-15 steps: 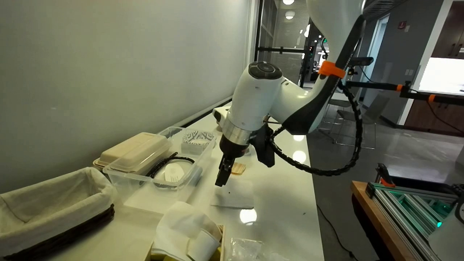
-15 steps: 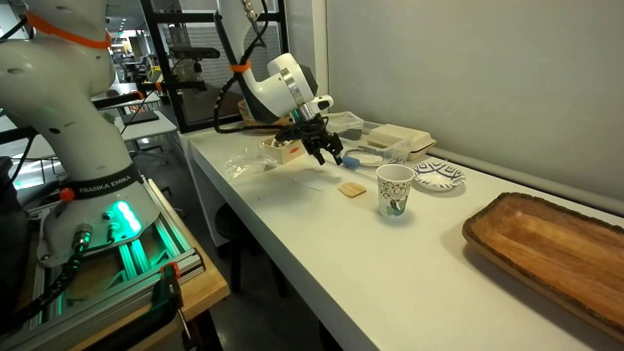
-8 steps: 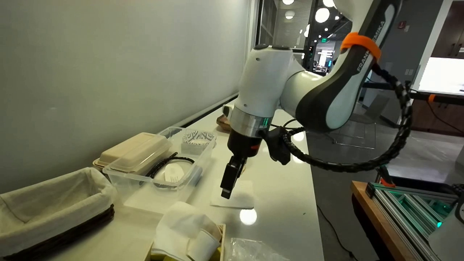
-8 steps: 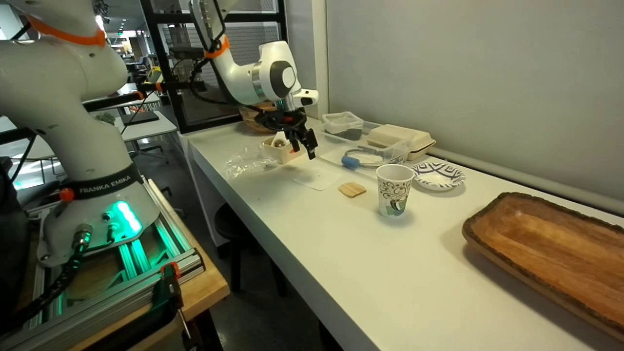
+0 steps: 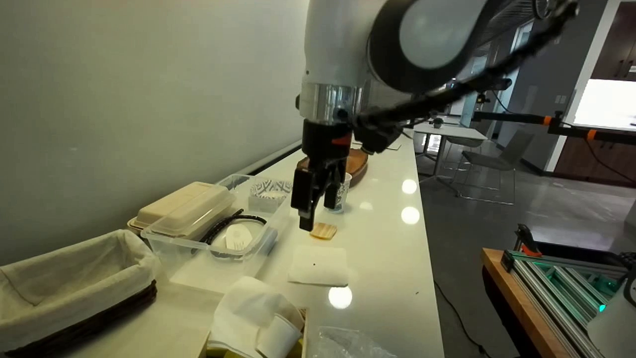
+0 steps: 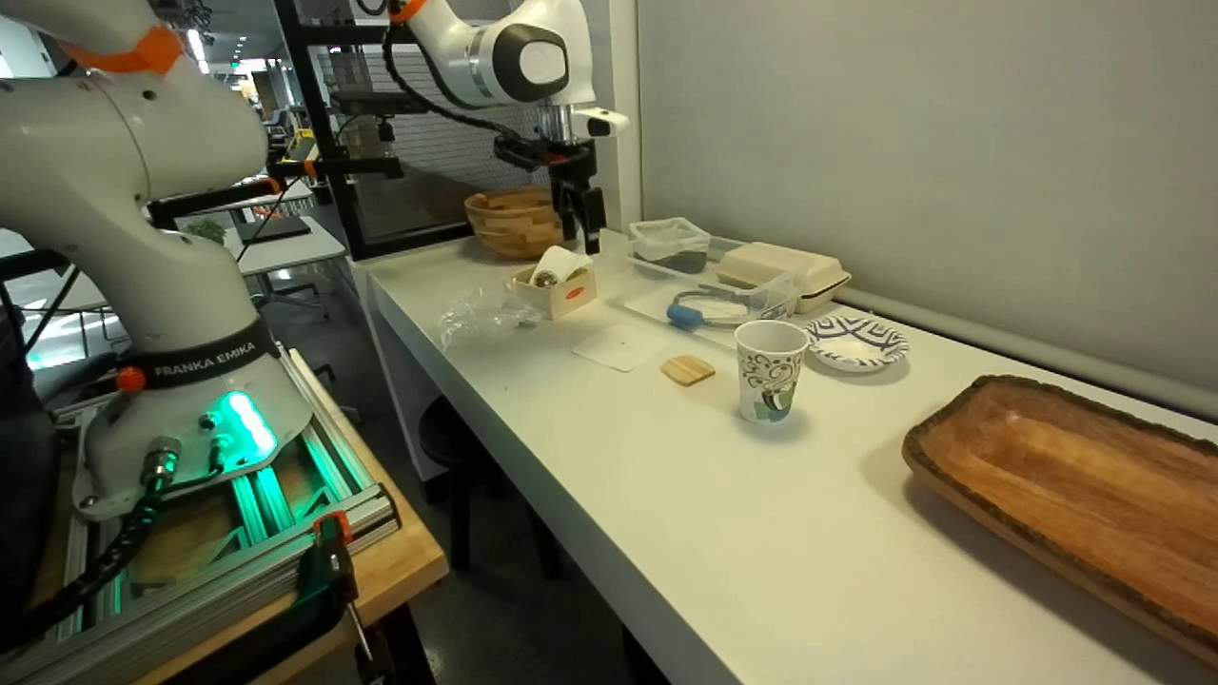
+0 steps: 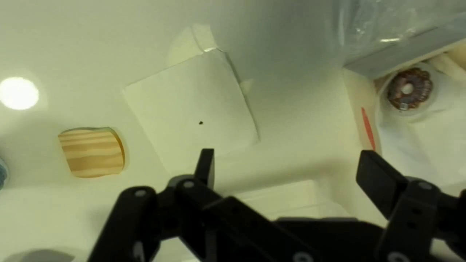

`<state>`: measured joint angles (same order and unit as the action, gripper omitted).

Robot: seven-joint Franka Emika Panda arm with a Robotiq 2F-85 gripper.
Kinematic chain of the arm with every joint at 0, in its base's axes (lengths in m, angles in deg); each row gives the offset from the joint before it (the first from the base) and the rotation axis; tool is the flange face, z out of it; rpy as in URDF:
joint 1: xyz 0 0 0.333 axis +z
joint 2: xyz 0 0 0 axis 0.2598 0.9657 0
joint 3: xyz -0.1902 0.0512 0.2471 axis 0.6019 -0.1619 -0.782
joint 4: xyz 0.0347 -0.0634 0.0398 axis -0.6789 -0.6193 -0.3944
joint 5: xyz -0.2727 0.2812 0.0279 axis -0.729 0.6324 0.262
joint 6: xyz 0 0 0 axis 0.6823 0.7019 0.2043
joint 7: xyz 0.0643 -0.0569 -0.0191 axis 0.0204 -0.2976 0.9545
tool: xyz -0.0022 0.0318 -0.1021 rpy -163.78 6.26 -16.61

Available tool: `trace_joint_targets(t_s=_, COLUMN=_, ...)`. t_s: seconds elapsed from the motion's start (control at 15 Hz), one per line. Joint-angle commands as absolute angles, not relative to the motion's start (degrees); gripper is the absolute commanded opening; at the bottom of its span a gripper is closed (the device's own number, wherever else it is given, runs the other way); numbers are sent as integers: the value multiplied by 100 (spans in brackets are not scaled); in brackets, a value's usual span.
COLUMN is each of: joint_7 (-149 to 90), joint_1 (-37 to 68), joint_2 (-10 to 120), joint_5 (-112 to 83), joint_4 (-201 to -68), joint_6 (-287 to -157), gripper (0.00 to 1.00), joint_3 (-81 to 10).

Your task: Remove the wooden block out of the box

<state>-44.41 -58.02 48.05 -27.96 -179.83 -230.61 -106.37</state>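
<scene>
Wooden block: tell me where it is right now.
In an exterior view, the wooden block lies on the table, just left of the paper cup and right of the white napkin.

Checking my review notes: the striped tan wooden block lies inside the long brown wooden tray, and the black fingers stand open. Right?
Not quite: an exterior view shows the striped tan wooden block on the white tabletop, outside the long brown wooden tray. The black fingers do stand open.
</scene>
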Motion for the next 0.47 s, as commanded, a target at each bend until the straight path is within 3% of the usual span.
trace_joint_targets(t_s=0.0, joint_7=-2888, joint_1=-6793, joint_2=4982, joint_5=-1401, joint_4=-17225, joint_6=-22258, gripper=100, joint_3=-11726)
trace_joint_targets(t_s=0.07, joint_7=-3615, joint_1=-6294, joint_2=4776, joint_5=-1975, joint_4=-17606, joint_6=-22668, gripper=100, joint_3=-11244)
trace_joint_targets(t_s=0.4, joint_7=-3036, joint_1=-6698, joint_2=4911, joint_5=-1546, joint_4=-17223, joint_6=-22387, gripper=100, joint_3=-11614)
